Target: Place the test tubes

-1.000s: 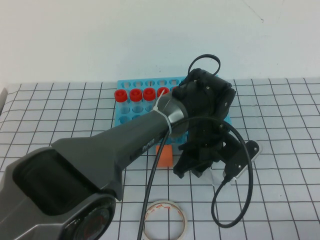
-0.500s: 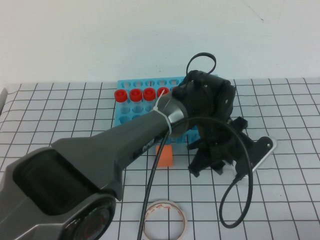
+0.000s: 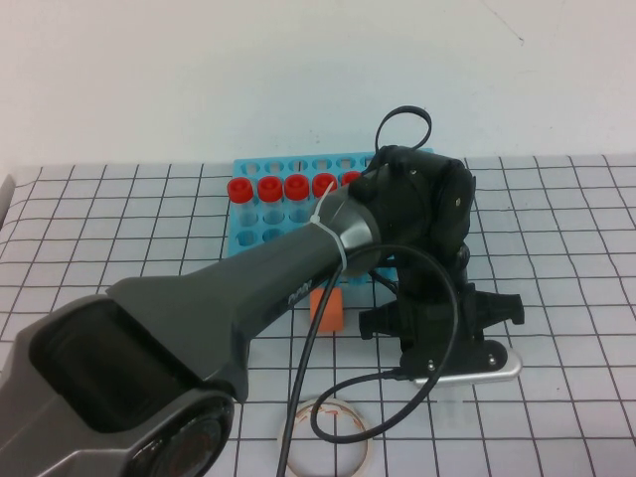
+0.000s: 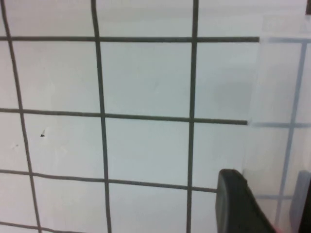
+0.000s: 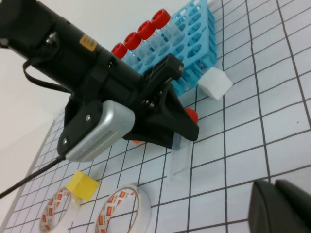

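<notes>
Across the high view, lower left to centre: left arm [image 3: 248, 298]. Upper centre: blue rack [image 3: 260, 224] with red-capped tubes [image 3: 269, 188]. Centre right, low over the grid mat [image 3: 576, 248]: left gripper [image 5: 183, 130], clamped on a clear test tube [image 5: 177, 158]. Bottom centre: tape roll [image 5: 145, 211]. Apart from these, over the mat: right gripper [image 5: 279, 208], closed on nothing.

Red-capped test tube [image 5: 177, 158] in left gripper [image 5: 182, 132], near blue rack [image 5: 197, 36]

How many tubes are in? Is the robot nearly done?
Done: at least four red-capped tubes stand in the blue rack. In hand: the left gripper, in front of the rack, holds a test tube. The right gripper sits shut off to the side. To do: racking that tube.
</notes>
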